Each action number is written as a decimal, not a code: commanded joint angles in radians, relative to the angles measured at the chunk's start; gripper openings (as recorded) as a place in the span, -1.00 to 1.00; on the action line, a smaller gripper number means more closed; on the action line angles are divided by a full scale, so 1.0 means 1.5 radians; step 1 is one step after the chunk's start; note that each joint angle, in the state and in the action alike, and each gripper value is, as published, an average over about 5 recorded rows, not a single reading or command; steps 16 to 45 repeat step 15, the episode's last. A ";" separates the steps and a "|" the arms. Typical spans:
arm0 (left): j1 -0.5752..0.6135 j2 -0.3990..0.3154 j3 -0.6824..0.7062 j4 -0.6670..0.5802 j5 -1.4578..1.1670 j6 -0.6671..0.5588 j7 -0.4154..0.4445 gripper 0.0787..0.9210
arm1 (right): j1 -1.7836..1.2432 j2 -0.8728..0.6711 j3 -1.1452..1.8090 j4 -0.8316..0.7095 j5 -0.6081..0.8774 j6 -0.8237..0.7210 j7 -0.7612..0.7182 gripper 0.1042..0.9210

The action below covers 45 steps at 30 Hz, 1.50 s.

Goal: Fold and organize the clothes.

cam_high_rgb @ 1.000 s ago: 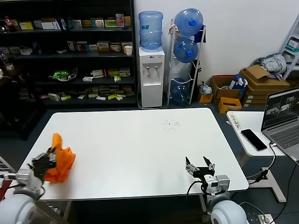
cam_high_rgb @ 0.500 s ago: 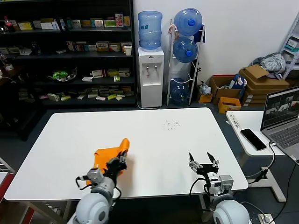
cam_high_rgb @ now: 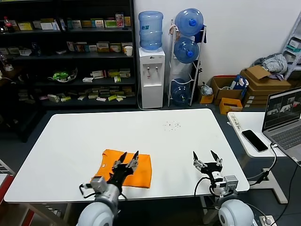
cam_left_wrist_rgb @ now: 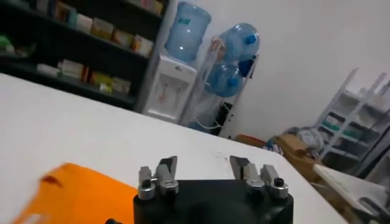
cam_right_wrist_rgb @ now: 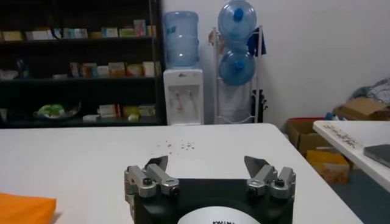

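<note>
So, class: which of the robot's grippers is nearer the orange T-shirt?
Left. The left gripper is open right over the orange T-shirt lying on the white table; the right gripper is open well off to its side.

Left gripper [cam_high_rgb: 129, 159] and right gripper [cam_high_rgb: 207, 157] both spread wide.

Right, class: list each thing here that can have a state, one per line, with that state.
orange T-shirt: folded, lying flat on the table, not held
left gripper: fingers open, over the shirt
right gripper: fingers open, holding nothing, near the table's front edge
laptop: lid open, screen lit
</note>
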 commanded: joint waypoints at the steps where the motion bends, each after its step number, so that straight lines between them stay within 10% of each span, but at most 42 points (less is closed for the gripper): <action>1: 0.224 0.055 -0.310 0.134 0.176 -0.303 0.259 0.43 | -0.029 0.001 0.043 -0.032 -0.012 0.098 -0.078 0.76; 15: 0.176 -0.074 -0.345 0.204 0.162 -0.404 0.342 0.77 | -0.101 0.024 0.068 0.004 -0.032 0.147 -0.125 0.76; 45: 0.176 -0.074 -0.345 0.204 0.162 -0.404 0.342 0.77 | -0.101 0.024 0.068 0.004 -0.032 0.147 -0.125 0.76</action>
